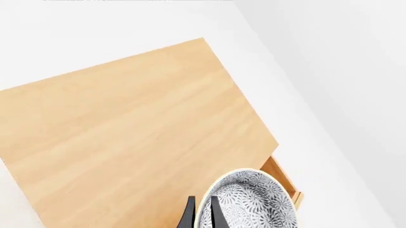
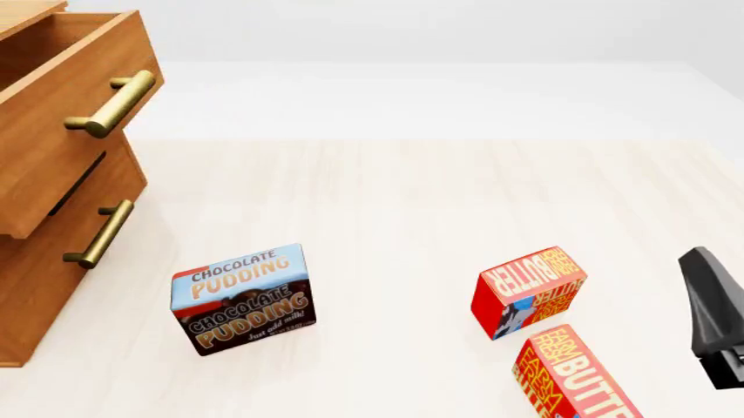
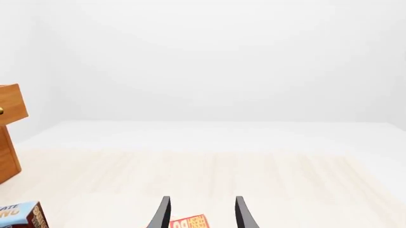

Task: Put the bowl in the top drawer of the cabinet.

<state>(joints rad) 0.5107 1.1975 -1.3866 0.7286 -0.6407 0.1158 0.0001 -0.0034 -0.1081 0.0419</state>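
Note:
The speckled grey-and-white bowl (image 1: 254, 202) hangs over the cabinet, its rim pinched between the two dark fingers of my left gripper (image 1: 201, 200), which is shut on it. Under the bowl's far side shows a wall of the pulled-out top drawer (image 1: 283, 178). The cabinet's pale wooden top (image 1: 133, 128) fills most of the left wrist view. In the front view the cabinet (image 2: 35, 287) stands at the far left with the top drawer (image 2: 58, 131) pulled out; bowl and left gripper are out of that view. My right gripper (image 3: 201, 199) is open and empty, low over the table.
A chocolate pudding box (image 2: 242, 299) lies in front of the cabinet. Two red butter boxes (image 2: 529, 290) (image 2: 576, 376) lie at the right, near my right arm (image 2: 715, 318). The lower drawer's brass handle (image 2: 103, 233) sits below the top one's handle (image 2: 117, 103).

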